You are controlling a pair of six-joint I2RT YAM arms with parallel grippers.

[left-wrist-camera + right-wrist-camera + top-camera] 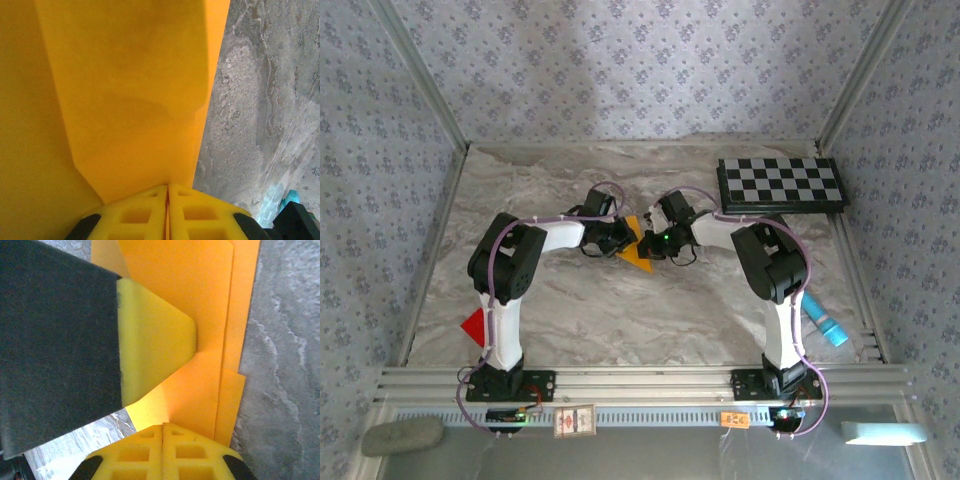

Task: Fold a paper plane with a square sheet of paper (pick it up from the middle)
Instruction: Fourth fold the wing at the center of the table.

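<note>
Left gripper (168, 210) and right gripper (163, 450) clamp the light, floppy sheet of paper (638, 252) mid-table (620, 315), probably best held at its layered folds.

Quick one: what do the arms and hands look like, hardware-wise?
The left arm and right arm: white links, black joint housings, lilac cables looped outside. The left hand and right hand: yellow fingers with rectangular cut-outs, black bases. A green light glows near the right wrist.

— How much of the paper (638, 254) shows from above?
— A good part; the left tool (618, 240) and right tool (656, 243) cover parts of its sides.
— And the dark block (55, 340)?
— Blurred, hiding the paper's left side.
</note>
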